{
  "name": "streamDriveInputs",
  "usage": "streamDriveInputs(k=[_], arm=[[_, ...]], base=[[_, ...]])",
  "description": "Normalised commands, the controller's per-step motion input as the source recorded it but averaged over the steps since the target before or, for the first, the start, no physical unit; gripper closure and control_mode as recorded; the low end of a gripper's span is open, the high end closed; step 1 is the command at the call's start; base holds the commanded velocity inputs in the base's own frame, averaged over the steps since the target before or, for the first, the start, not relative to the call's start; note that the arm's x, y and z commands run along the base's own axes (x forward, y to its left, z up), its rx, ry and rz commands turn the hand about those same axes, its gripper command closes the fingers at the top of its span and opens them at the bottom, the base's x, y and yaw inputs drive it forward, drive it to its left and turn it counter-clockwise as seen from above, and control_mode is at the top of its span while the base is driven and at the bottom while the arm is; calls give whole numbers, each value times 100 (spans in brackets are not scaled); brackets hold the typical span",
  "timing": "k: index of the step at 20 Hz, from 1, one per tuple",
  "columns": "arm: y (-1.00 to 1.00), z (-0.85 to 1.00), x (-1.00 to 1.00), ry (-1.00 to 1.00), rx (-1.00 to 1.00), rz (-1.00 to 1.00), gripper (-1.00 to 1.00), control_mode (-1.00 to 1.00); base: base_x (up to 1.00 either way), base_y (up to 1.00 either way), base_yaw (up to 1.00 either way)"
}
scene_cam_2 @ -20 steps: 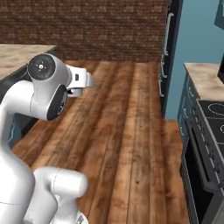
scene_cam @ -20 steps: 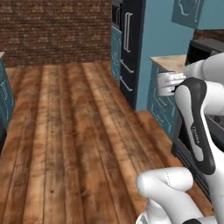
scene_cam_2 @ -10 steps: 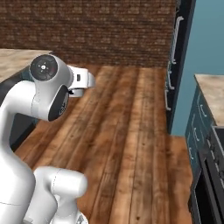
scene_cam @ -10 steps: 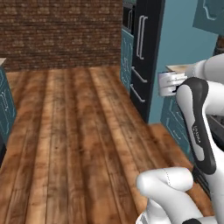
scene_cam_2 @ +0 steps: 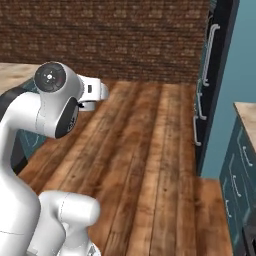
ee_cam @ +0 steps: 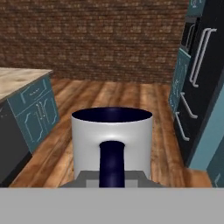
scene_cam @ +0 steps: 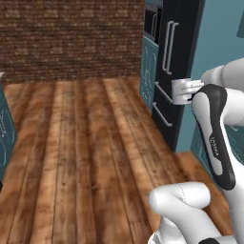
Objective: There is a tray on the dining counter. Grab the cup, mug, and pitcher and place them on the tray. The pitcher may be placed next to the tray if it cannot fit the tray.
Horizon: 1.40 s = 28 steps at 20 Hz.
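1. Where the hand view looks along the end effector (ee_cam: 112,181), the mug (ee_cam: 112,142) sits upright in its narrow grip, navy handle toward the camera.
2. No writing is readable except faint dark lettering on the arm (scene_cam: 214,143), too blurred to make out.
3. Both base views show plank floor (scene_cam: 86,157), brick wall (scene_cam_2: 110,35) and dark fridge (scene_cam: 178,62).
4. Hand view adds a marble tabletop (ee_cam: 17,78) over teal cabinets at left.

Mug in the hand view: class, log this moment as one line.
gripper: shut on mug | mug: upright, carried above wooden floor | tray: not reached
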Motion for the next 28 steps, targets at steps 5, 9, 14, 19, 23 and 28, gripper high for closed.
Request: streamDriveInputs(k=[5,9,14,19,23,28], arm=[[0,0,0,0,0,0,100,100],[0,0,0,0,0,0,100,100],[0,0,0,0,0,0,100,100],[0,0,0,0,0,0,100,100],[0,0,0,0,0,0,100,100],[0,0,0,0,0,0,100,100]], base=[[100,30,5],[100,31,5],[100,29,6],[100,31,6],[100,32,6],[100,34,6]])
